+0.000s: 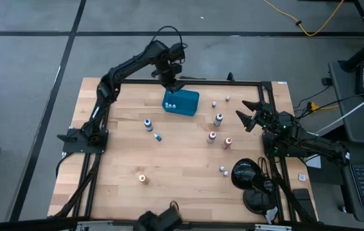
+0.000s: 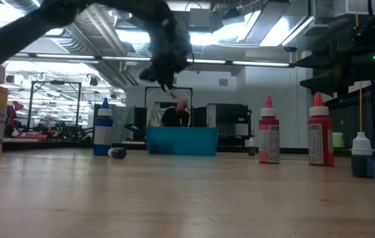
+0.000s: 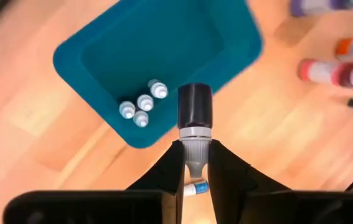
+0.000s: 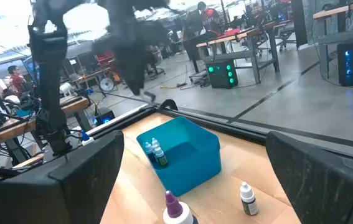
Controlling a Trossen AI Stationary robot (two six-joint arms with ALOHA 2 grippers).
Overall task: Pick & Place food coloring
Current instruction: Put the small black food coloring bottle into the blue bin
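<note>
My left gripper [image 1: 174,85] hangs over the far left corner of the teal tray [image 1: 187,102], shut on a dark food coloring vial [image 3: 195,106] with a grey cap. Four small white-capped vials [image 3: 141,106] stand in the tray's corner. More food coloring bottles stand on the wooden table: a blue one [image 1: 148,123], a purple one [image 1: 218,119], two red ones [image 1: 212,136] and an orange one [image 1: 142,179]. A tiny blue vial [image 1: 158,136] lies on its side. My right gripper [image 1: 249,115] waits open at the table's right side. My left gripper pinches the vial's grey cap [image 3: 193,138] between its two fingers, coming from above and pointing steeply down. The dark body hangs below the fingertips, lifted clear above the tray's rim [image 3: 140,138].
Small white-capped vials [image 1: 214,103] stand right of the tray, and two more [image 1: 224,171] sit near a black lamp-like base [image 1: 246,174] at the near right. A black frame [image 1: 220,81] borders the table. Bare wood lies at the near left.
</note>
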